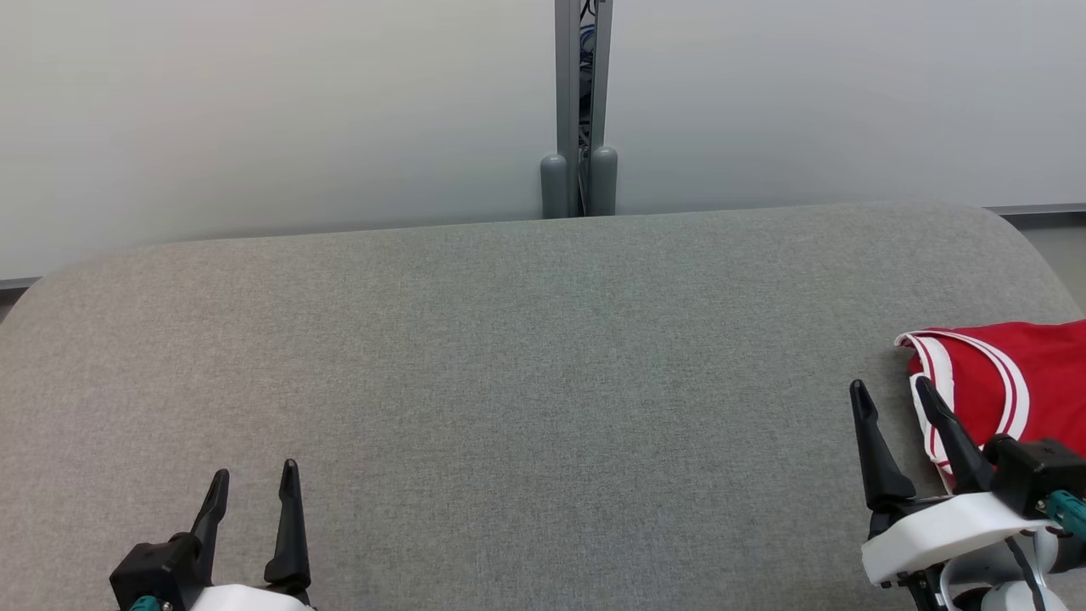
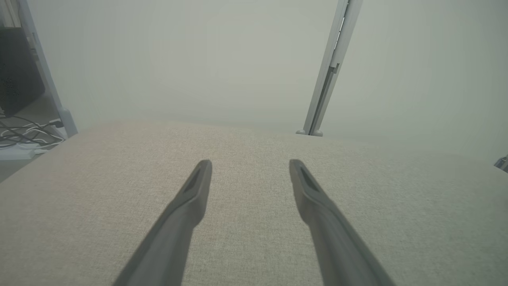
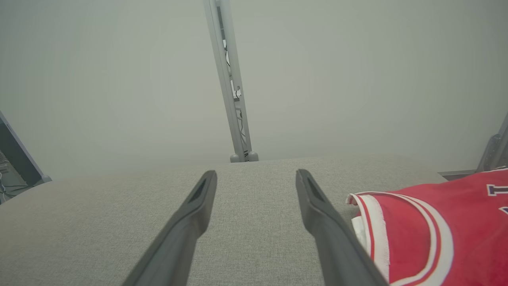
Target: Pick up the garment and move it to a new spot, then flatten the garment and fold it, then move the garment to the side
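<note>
Beside the right gripper (image 1: 892,392), a smooth red garment (image 1: 1018,373) lies folded on woven cloth.

A grey woven-fabric tabletop (image 1: 509,382) with rounded far corners spans the head view from side to side. A red jersey (image 1: 1018,373) lies flat on it at the right edge, running out of that view. Its curved opening, trimmed in white and red bands, faces the tabletop's middle. The right wrist view shows part of some white, dark-outlined lettering on it.
</note>
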{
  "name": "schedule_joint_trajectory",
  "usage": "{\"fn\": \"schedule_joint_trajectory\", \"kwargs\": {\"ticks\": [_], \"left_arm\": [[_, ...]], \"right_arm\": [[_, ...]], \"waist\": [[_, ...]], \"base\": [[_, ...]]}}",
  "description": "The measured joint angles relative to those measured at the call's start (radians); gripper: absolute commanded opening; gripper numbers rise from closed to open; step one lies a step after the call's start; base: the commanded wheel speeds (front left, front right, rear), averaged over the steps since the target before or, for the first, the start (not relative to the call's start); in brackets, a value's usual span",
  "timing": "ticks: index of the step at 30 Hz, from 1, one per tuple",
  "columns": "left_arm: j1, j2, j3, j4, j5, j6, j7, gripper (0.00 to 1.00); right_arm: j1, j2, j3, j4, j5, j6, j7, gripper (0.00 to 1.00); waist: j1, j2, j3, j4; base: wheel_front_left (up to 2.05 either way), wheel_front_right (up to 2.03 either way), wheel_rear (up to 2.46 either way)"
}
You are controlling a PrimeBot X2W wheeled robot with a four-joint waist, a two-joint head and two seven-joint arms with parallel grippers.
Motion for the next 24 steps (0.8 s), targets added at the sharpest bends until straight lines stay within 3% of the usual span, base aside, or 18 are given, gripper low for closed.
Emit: {"fn": "schedule_joint_trajectory", "kwargs": {"ticks": [21, 22, 24], "left_arm": [[-0.01, 0.021, -0.01, -0.005, 0.023, 0.016, 0.008, 1.0], [-0.01, 0.021, -0.011, -0.005, 0.025, 0.016, 0.007, 0.0], [0.001, 0.009, -0.016, 0.01, 0.024, 0.016, 0.01, 0.0]], "right_arm": [[0.0, 0.0, -0.003, -0.003, 0.009, 0.0, 0.006, 1.0], [0.001, 0.0, -0.004, -0.001, 0.009, 0.0, 0.006, 0.0], [0.012, 0.005, -0.003, 0.015, 0.009, 0.0, 0.006, 0.0]], "waist": [[0.0, 0.0, -0.002, -0.001], [0.0, 0.0, -0.002, -0.001], [0.0, 0.0, -0.002, -0.001]], "base": [[0.0, 0.0, 0.0], [0.0, 0.0, 0.0], [0.0, 0.0, 0.0]]}}
